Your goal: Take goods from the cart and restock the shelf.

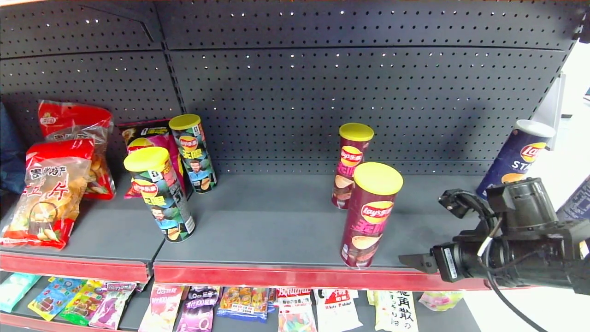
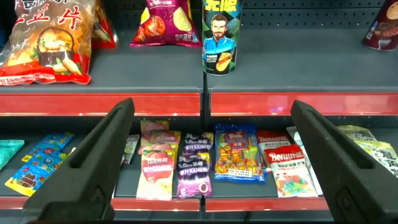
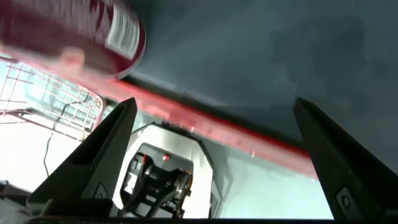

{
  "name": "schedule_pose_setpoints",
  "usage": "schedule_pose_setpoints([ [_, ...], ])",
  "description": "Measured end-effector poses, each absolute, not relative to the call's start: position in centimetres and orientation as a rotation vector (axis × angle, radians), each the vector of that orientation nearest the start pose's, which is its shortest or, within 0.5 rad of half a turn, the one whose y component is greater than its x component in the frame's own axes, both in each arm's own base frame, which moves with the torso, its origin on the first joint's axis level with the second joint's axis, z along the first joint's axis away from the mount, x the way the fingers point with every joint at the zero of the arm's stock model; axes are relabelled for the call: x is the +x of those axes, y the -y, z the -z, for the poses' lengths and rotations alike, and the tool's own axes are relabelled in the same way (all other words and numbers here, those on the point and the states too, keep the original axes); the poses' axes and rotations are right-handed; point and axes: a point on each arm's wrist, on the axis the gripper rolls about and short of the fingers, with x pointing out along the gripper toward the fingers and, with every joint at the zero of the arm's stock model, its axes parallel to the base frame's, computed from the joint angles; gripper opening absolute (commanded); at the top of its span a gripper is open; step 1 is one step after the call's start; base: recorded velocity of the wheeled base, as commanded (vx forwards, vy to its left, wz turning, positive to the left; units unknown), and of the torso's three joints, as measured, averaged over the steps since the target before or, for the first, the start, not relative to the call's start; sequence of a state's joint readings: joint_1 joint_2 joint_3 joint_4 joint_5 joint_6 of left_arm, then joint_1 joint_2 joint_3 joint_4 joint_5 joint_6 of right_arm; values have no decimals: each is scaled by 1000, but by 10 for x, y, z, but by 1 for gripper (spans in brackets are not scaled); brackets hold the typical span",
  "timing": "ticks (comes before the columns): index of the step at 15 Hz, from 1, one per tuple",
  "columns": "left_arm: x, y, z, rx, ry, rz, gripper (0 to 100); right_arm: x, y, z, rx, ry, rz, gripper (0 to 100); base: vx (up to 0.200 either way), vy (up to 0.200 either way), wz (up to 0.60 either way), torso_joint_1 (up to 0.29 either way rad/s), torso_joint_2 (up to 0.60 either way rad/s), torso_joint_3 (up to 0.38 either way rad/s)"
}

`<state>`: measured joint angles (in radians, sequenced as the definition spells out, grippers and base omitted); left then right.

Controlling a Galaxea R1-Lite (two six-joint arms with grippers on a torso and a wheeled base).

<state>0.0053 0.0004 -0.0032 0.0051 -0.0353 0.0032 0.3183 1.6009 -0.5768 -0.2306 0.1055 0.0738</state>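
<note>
A: Where is the maroon chips can point(image 1: 368, 216) found?
B: It is stood upright at the front edge of the shelf point(image 1: 276, 226), near the right gripper point(image 3: 211, 162).
A: How are the grippers held?
B: Both are spread wide, nothing is gripped. The left gripper point(image 2: 211, 162) is pointed at the shelf's front edge.

Two red snack bags point(image 1: 50, 193) propped up far left, pink crisp bag point(image 1: 150, 136) just beside, flat sweet packets point(image 1: 244, 302) rowed lower down
</note>
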Motion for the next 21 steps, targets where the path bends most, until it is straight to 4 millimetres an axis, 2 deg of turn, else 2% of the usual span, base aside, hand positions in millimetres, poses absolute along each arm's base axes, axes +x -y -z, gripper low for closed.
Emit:
schedule_pose_setpoints([
  [3,-23,1,-76,3,-2,30,100,237,-83,-114,-26,-814,-373,100,0,0,0,0,0,0],
  [9,-23,1,-76,3,-2,30,100,248,-96,-105,-50,-821,-375,100,0,0,0,0,0,0],
  [21,-23,1,-76,3,-2,30,100,257,-107,-100,-75,-825,-384,100,0,0,0,0,0,0],
])
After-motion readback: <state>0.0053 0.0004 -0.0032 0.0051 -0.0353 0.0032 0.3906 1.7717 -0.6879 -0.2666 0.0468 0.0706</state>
